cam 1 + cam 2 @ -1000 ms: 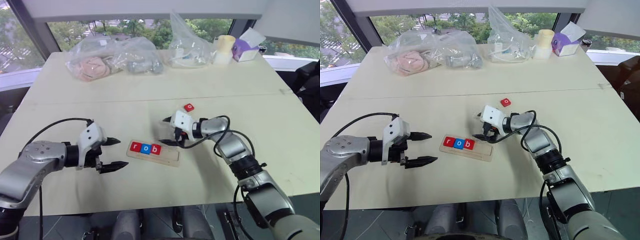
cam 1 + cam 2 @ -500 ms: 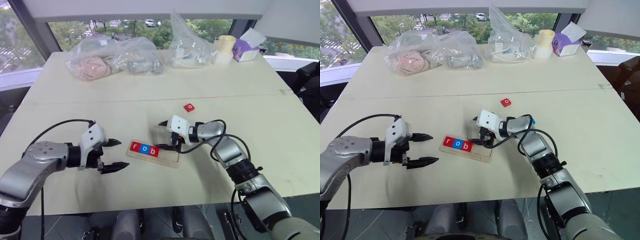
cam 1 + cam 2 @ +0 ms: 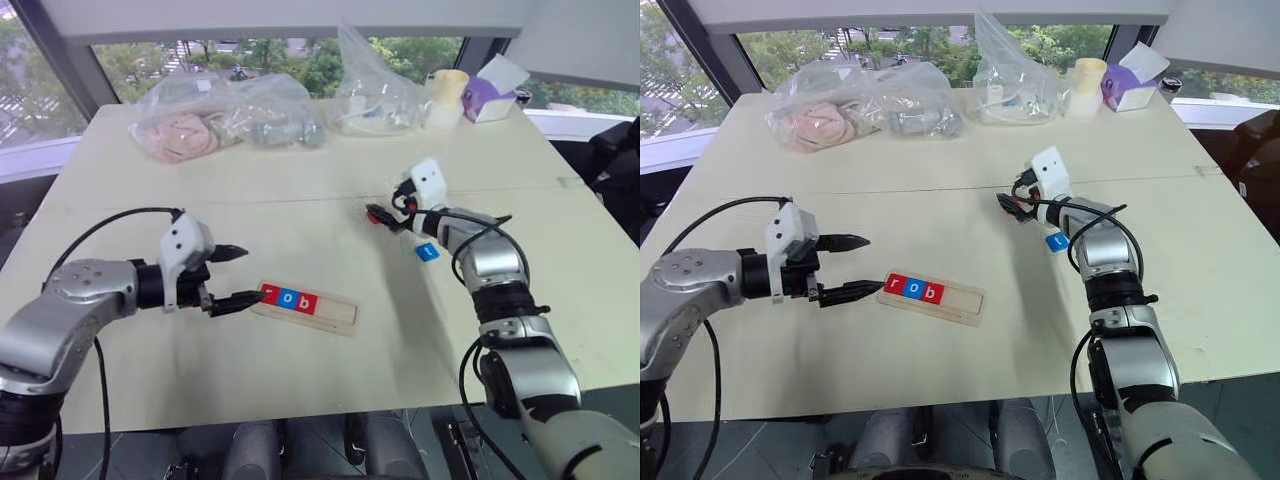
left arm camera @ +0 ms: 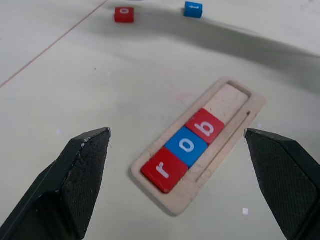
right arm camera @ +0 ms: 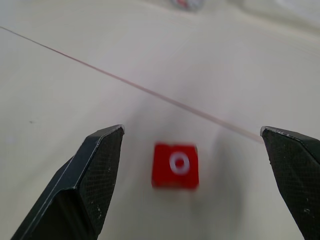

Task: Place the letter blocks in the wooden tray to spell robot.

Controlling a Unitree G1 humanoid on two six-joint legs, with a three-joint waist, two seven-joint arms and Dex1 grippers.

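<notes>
The wooden tray (image 3: 338,312) lies at the table's front middle. Its left part holds a red r (image 3: 270,293), a blue o (image 3: 288,298) and a red b (image 3: 307,303), while its right part is bare wood (image 4: 227,97). A loose red o block (image 5: 175,165) lies farther back, just ahead of my open right gripper (image 3: 376,215) and in line with the gap between its fingers. A loose blue t block (image 3: 427,251) rests beside my right forearm. My left gripper (image 3: 232,276) is open and empty, hovering at the tray's left end.
Clear plastic bags (image 3: 225,120) with soft items lie along the table's far edge, with another bag (image 3: 375,95), a pale cup (image 3: 448,95) and a purple box (image 3: 490,98) at the far right. A seam (image 3: 200,205) crosses the table.
My right gripper left the tray's right end and swung back and right to the red o block, uncovering the blue t. My left gripper rose a little toward the tray's left end.
</notes>
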